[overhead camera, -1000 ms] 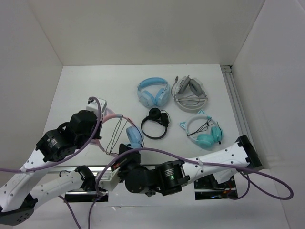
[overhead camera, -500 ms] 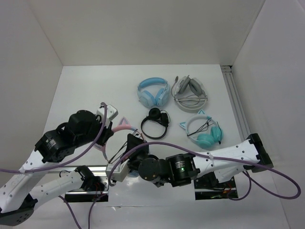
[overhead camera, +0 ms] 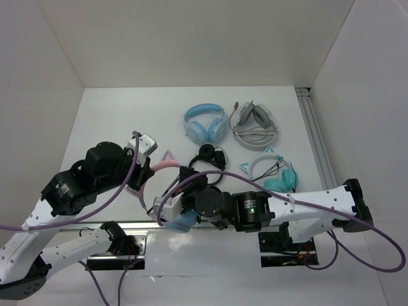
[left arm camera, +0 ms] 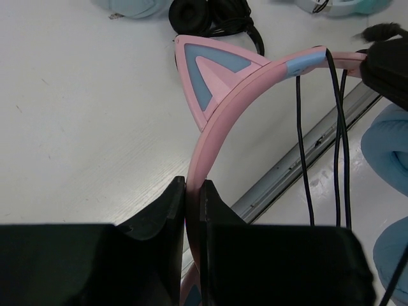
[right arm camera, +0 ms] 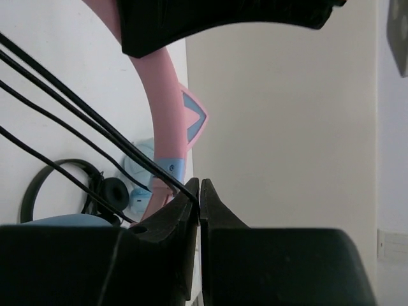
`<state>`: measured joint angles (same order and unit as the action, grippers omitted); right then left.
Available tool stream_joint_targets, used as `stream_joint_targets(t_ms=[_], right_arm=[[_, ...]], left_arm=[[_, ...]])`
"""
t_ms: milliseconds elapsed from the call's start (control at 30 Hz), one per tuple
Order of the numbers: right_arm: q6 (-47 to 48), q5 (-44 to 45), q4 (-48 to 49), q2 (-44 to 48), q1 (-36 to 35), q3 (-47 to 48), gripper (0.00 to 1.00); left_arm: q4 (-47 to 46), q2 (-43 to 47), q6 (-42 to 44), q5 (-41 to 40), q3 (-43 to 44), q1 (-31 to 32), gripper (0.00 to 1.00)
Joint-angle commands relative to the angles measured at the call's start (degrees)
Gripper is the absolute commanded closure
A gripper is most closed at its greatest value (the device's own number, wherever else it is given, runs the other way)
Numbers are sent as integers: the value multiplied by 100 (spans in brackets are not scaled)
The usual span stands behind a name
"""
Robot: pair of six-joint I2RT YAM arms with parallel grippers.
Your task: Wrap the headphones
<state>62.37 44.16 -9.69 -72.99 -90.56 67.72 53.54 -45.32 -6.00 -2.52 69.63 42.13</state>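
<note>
Slippage is what we fear: right tool (right arm camera: 199,186) pinches the cable (right arm camera: 64,85) only by its tips; left tool (left arm camera: 193,191) clamps the headphones (left arm camera: 217,86).

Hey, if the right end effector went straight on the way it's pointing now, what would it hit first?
Most likely the pink headband, near its cat ear, just beyond the tips of the right end effector, which is shut on the cable; depth is hard to judge there.

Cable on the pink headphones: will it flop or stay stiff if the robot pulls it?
Probably floppy: the cable is thin and drapes over the headband in several strands. It likely weighs little. It looks straight only where the right gripper seems to pull it taut.
</note>
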Motion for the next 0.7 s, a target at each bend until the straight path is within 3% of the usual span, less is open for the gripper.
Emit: stream_joint_targets(t_ms=[0,167,667], right_arm=[[-146,251,196,382,328,-75,89],[-146,41,318,496,706,-128,81],[-717,-1111,486,673,2086,-611,78]], left_arm=[[298,58,284,349,192,-3,100],[350,58,284,349,244,-3,100],[412,58,231,-11,508,-3,100]])
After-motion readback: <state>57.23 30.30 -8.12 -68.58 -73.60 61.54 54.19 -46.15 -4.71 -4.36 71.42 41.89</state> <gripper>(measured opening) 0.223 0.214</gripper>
